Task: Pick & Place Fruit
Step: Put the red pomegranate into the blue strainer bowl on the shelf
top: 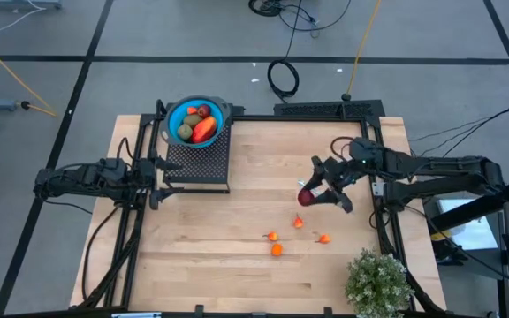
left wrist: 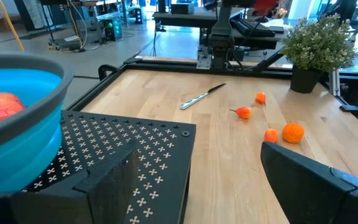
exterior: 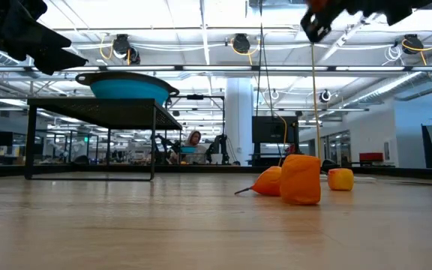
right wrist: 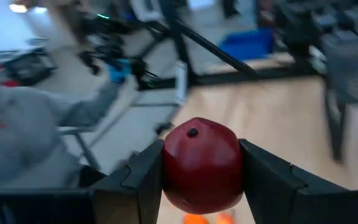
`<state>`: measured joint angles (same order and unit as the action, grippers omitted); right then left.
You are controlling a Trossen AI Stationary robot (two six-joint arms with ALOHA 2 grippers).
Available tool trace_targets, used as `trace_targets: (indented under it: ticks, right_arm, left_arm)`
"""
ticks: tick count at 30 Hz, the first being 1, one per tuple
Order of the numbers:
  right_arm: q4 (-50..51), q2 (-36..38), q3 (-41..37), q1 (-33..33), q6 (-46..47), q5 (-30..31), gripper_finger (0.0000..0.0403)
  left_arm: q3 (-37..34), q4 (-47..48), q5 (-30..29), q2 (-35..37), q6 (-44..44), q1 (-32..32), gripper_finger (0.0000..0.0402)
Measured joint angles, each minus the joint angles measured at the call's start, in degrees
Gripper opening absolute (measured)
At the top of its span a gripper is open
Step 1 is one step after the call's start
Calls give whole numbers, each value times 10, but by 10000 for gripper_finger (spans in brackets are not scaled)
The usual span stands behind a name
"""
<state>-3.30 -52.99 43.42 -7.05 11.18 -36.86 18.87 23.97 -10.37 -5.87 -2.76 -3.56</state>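
Observation:
A dark red fruit (right wrist: 201, 163) sits between the fingers of my right gripper (top: 312, 195), which is above the table's right half. A blue bowl (top: 174, 116) stands on a black perforated stand (top: 198, 160) at the far left. It holds a red-orange piece (top: 204, 129), a brownish-green oval (top: 185, 132) and other fruit. Several tiny orange fruits (top: 277, 250) lie on the wood near the middle and also show in the low view (exterior: 300, 179). My left gripper (left wrist: 216, 186) is open beside the stand's near-left corner (top: 158, 185). My right gripper pinches the dark red fruit across its widest part (right wrist: 166, 168), one finger (right wrist: 143, 180) on each side. The fruit's dimpled end (right wrist: 192, 132) faces the wrist camera. The arm reaches in from the table's right side, and the fruit is lifted clear of the table.
A thin silvery-blue utensil (left wrist: 201, 97) lies on the wood beneath the right gripper. A bushy potted plant (top: 378, 281) stands at the near right corner. Black frame rails (top: 383, 221) run along the table's sides. Bare wood lies between stand and orange fruits.

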Motion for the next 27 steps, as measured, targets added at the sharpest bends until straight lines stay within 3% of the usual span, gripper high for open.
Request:
trace_targets:
  ticks: [6, 13, 21, 27]
  right_arm:
    - [-133, -2, -15, 44, 2, -54, 175]
    - [-277, -2, -51, 85, 0, -51, 176]
    - [-291, -5, -72, 87, 11, -48, 176]
    - [-277, -7, -93, 89, -81, -52, 179]
  left_arm:
    - [0, 0, 0, 0, 0, 0, 337]
    - [0, 0, 0, 0, 0, 0, 337]
    - [0, 0, 0, 0, 0, 0, 337]
    - [0, 0, 0, 0, 0, 0, 337]
